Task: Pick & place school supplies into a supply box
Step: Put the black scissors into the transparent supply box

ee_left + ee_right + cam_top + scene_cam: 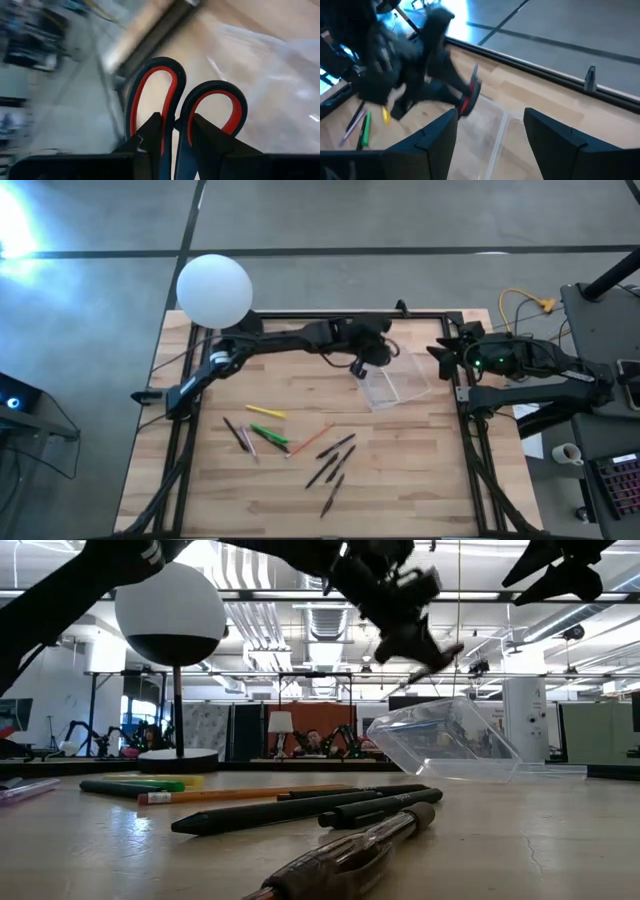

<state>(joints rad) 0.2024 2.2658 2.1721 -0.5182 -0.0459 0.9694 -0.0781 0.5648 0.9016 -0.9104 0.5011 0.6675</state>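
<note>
My left gripper [370, 365] hangs over the supply box [395, 385], shut on small red-handled scissors [192, 105]. The clear box lies on the table, right of centre, and looks tilted in the low view [450, 745]. Other school supplies lie loose nearer the front: a yellow one [266, 411], a green one [270, 434], an orange pencil [315, 438] and dark pens [335, 452]. My right gripper [438, 352] waits open at the table's right edge, above the table, with nothing between its fingers [437, 137]. My left gripper pinches the scissors between its two fingers [150, 135], just behind the two handle loops [176, 122]. The loops stick out past the fingertips; a blade sticks up beside the fingers. The gripper slants downward from the table's left. The scissors [469, 97] are lifted clear, above the box.
A white lamp globe [214, 288] on a stand rises at the table's far left corner. Black frame rails [330, 314] run along the table's edges. Cables [520, 305] lie beyond the right edge. Bare wood [420, 470] shows at the front right.
</note>
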